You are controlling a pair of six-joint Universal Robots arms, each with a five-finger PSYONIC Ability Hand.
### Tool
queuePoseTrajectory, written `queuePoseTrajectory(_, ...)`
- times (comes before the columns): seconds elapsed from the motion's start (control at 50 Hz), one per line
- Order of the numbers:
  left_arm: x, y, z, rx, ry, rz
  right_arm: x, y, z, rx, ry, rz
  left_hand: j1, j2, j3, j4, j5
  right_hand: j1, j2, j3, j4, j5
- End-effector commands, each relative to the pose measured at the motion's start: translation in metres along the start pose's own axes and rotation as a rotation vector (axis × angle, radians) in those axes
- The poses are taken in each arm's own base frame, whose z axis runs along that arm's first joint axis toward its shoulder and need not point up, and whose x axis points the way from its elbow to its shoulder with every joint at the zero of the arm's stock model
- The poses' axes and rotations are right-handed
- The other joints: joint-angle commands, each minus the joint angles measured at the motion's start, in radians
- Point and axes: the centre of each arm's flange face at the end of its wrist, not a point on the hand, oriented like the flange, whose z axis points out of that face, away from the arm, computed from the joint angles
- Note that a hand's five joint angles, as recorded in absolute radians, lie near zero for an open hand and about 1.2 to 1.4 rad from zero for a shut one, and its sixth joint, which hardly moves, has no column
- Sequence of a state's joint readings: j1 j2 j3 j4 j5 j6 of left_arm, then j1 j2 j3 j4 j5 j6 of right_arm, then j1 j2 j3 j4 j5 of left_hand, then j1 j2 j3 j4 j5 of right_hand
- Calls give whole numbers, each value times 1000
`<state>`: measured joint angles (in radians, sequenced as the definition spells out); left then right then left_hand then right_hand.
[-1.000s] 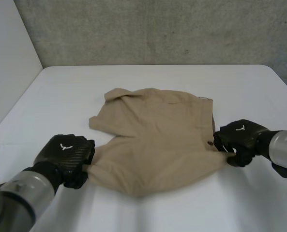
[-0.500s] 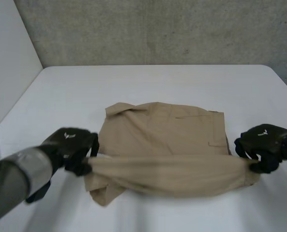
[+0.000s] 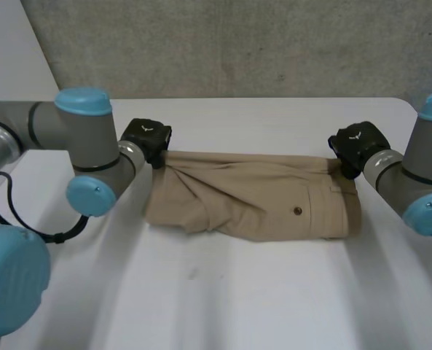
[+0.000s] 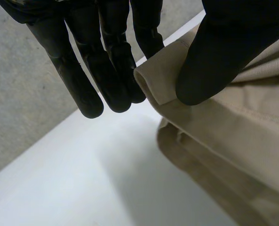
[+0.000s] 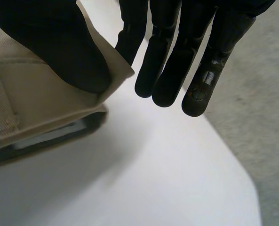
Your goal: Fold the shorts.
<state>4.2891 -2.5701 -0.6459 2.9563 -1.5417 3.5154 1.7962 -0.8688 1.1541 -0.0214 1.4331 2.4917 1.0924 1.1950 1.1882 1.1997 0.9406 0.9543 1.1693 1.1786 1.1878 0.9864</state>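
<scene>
The tan shorts [image 3: 252, 197] lie folded in half on the white table [image 3: 223, 292], their upper layer brought over to the far edge. My left hand [image 3: 146, 140] is at the far left corner, pinching a corner of the tan shorts [image 4: 153, 84] between thumb and straight fingers [image 4: 106, 70]. At the far right corner my right hand [image 3: 355, 146] pinches a corner of the tan shorts [image 5: 50, 101] the same way, thumb against fingers [image 5: 167, 61]. A small button shows on the folded front of the cloth.
A grey concrete wall [image 3: 237, 44] runs behind the table's far edge. Both arms reach across the table's sides, the left arm [image 3: 70, 153] and the right arm [image 3: 419, 175]. Bare table lies in front of the shorts.
Both hands have carried the near edge of the shorts up and over to the far edge, folding the garment in half. The arms now stretch far forward.
</scene>
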Motion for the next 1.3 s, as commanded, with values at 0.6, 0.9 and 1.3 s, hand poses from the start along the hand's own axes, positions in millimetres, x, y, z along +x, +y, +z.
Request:
queuePoseTrajectory(0.6, 65, -30, -70, 268, 47, 148, -4, -35, -21, 193, -173, 261, -832, -935, -928, -939, -855, -535, -750, -759, -768, -741)
queuePoseTrajectory(0.9, 49, 44, -57, -53, 84, 56, -30, 18, 11, 36, -247, 321, -597, -700, -693, -704, -620, -485, -700, -709, -718, -691)
queuePoseTrajectory(1.3, 34, 53, -57, -116, 73, 126, 2, 45, 36, 8, -137, 320, -603, -706, -699, -710, -626, -780, -995, -1004, -1013, -986)
